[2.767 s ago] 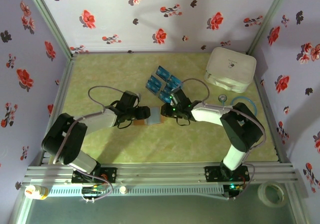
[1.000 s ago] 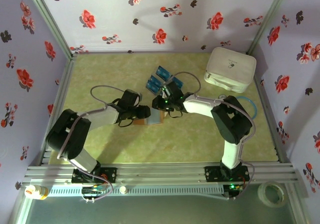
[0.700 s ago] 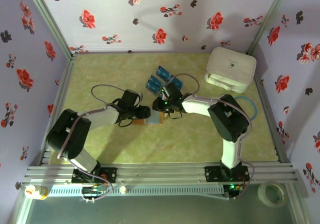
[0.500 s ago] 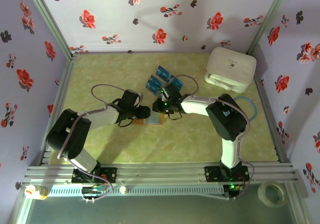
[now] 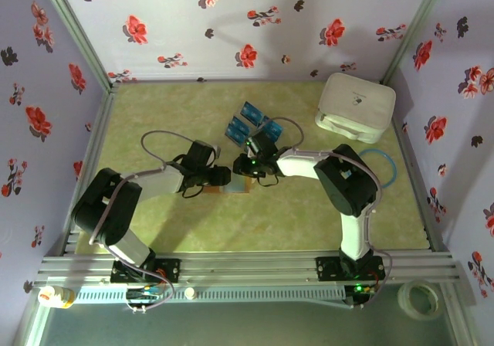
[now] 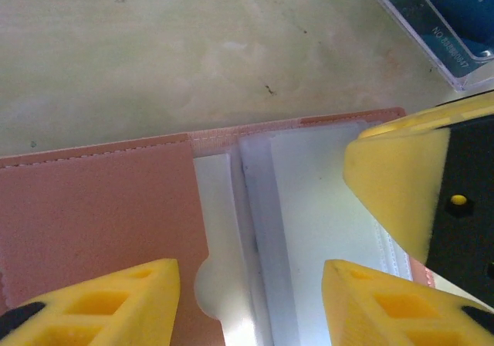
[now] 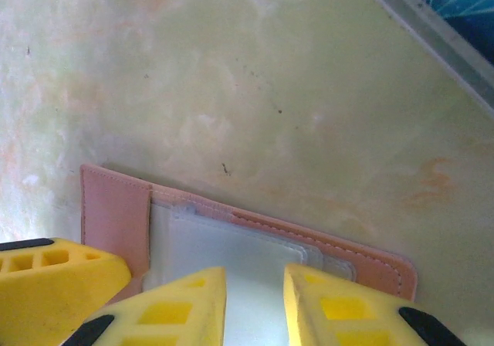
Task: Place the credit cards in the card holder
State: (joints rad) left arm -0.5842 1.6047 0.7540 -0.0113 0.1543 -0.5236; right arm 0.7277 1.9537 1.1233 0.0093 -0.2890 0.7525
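Hovering over the open card holder (image 6: 100, 222) near the middle of the table (image 5: 154, 114), both arms close in.
I see the brown holder lying flat and unfolded, clear pockets facing up, a little left of the table's centre. My left end effector (image 6: 251, 284) hangs low over it with its jaws well apart, one fingertip above the brown flap and the other above the clear pocket, nothing clamped between them. My right end effector (image 7: 255, 284) is angled in from the far right side with its jaws drawn close, leaving a slim gap. I cannot tell whether anything is pinched there. One of its fingers sits just beside my left one. The blue credit cards (image 5: 248, 114) lie in a loose cluster near the holder, toward the far edge. A white rounded case (image 5: 356, 106) sits in the far right corner.
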